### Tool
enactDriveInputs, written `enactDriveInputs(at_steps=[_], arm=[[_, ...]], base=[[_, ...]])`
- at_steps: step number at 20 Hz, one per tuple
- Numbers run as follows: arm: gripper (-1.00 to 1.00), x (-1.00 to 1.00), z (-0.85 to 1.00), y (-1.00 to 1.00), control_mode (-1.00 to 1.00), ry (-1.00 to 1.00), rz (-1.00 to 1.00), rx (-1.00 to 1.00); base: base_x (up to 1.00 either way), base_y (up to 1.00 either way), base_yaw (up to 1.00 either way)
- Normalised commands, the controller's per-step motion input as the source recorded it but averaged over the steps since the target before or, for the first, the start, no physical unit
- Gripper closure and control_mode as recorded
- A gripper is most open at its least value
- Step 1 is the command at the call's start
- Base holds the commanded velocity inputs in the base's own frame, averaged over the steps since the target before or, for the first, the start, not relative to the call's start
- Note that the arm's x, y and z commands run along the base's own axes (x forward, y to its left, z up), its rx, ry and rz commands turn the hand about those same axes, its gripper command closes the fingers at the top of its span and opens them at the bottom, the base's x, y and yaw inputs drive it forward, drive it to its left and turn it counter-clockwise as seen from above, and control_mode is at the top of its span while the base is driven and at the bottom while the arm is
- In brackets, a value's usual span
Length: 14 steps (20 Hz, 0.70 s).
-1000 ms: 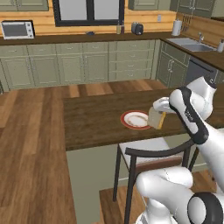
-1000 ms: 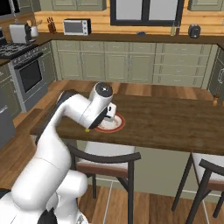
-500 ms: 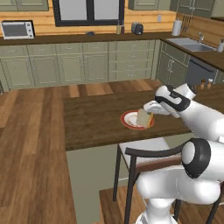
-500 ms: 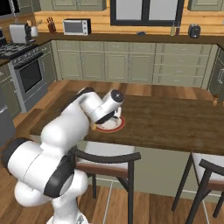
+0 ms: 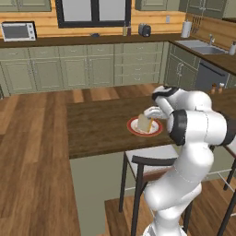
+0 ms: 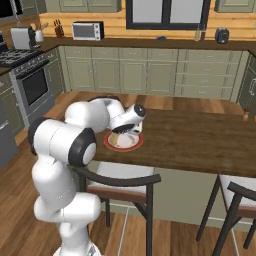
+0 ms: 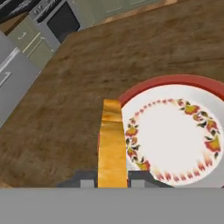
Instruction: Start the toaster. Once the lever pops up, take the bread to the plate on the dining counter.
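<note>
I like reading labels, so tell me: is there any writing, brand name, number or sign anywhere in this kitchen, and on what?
None can be read.
The plate bears a ring of red and yellow flower marks, no letters.
The microwave front is too small to show any writing.
The bread in the gripper is plain.

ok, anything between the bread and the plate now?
Nothing visible. The gripper holds the bread on edge at the plate's rim, and the plate's white centre is bare. The dining counter beside it is bare wood too.
</note>
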Motion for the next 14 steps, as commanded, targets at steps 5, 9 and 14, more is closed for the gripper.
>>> enactDriveInputs(at_steps=[5, 9, 14], arm=[[1.00, 0.36, -0.48, -0.04, -1.00, 0.00, 0.03, 0.00], [-1.00, 0.22, -0.38, -0.03, -1.00, 0.00, 0.01, 0.00], [-1.00, 0.17, -0.05, -0.13, -1.00, 0.00, 0.00, -0.03]], base=[[0.00, 0.00, 0.00], [0.00, 0.00, 0.00], [0.00, 0.00, 0.00]])
